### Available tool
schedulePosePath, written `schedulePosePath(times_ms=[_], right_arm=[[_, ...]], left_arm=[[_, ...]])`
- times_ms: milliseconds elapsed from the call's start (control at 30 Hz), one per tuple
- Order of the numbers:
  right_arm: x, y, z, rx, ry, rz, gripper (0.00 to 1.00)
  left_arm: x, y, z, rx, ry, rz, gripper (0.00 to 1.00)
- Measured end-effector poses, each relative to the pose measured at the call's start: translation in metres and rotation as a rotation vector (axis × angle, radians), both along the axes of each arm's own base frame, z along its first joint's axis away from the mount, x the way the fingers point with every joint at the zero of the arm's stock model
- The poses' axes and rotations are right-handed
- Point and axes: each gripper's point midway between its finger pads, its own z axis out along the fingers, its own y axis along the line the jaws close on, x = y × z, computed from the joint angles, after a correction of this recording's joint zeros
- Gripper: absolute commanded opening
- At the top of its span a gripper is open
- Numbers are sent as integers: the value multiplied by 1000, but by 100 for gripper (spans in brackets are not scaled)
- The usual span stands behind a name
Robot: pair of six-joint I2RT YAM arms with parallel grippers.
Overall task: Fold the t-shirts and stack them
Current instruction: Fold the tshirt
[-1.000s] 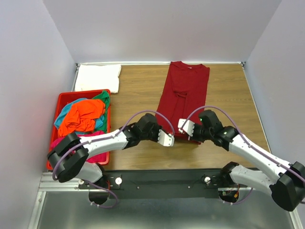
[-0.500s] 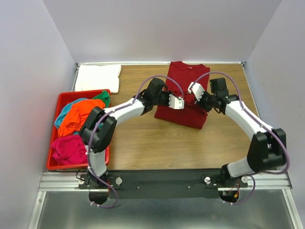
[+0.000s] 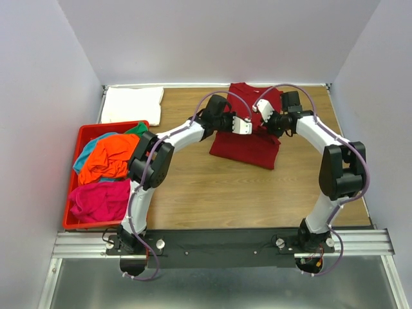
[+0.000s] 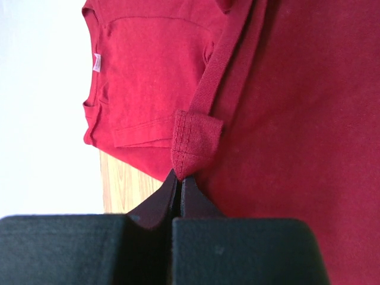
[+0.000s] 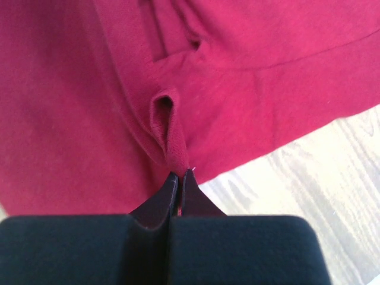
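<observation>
Top external view: the dark red t-shirt (image 3: 248,147) lies half folded on the far part of the desk (image 3: 206,193). My left pincer (image 4: 180,179) and right pincer (image 5: 179,177) each pinch its hem, fully closed. The cotton is soft, light and floppy; I judge the thick hem corners hold best.

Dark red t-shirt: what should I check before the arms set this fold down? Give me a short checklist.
1. Hem of the dark red t-shirt pinched in the left gripper: ok.
2. Same shirt pinched in the right gripper: ok.
3. Both grippers side by side over the shirt: ok.
4. Folded edges lined up: cannot tell, the arms cover them.
5. Fold clear of the white t-shirt: ok, it lies apart at the far left corner.
</observation>
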Motion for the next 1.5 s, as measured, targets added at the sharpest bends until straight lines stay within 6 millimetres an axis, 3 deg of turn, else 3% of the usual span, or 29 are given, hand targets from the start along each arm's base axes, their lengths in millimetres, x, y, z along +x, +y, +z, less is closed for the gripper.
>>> schedulePosePath(times_ms=[167, 500, 733, 767, 800, 833, 867, 900, 933, 967, 1133, 1267, 1333, 1400, 1500], right_arm=[[15, 1, -1, -1, -6, -3, 0], [40, 2, -6, -13, -13, -18, 0], [57, -5, -7, -17, -19, -54, 1], [59, -6, -7, -16, -21, -59, 6], [61, -7, -7, -15, -23, -62, 11], [63, -8, -6, -13, -23, -67, 19], [64, -7, -6, -11, -24, -69, 35], [66, -7, -5, -7, -24, -81, 76], [69, -8, -5, -7, -27, -90, 100], [71, -9, -4, -10, -31, -102, 100], [85, -21, 3, -16, -76, -207, 100], [94, -35, 18, 4, -136, -301, 100], [86, -40, 30, 53, -144, -316, 100], [72, -36, 45, 116, -155, -239, 100], [18, -21, 62, 149, -137, 5, 99]], left_arm=[[7, -3, -9, 1, 16, 7, 0], [20, -2, -3, -18, 10, 28, 0], [31, 5, -19, -12, 36, 56, 0], [31, 5, -21, -11, 39, 57, 1], [33, 6, -22, -12, 42, 61, 8], [34, 6, -22, -14, 43, 65, 21], [36, 6, -21, -22, 44, 77, 49], [37, 6, -19, -29, 43, 84, 68], [39, 6, -17, -40, 41, 103, 85], [44, 6, -13, -60, 36, 132, 89], [66, 20, 13, -141, -24, 300, 90], [75, 56, 64, -206, -118, 453, 90], [68, 80, 101, -246, -170, 481, 90], [44, 101, 135, -276, -224, 440, 90], [-7, 124, 162, -246, -311, 300, 87]])
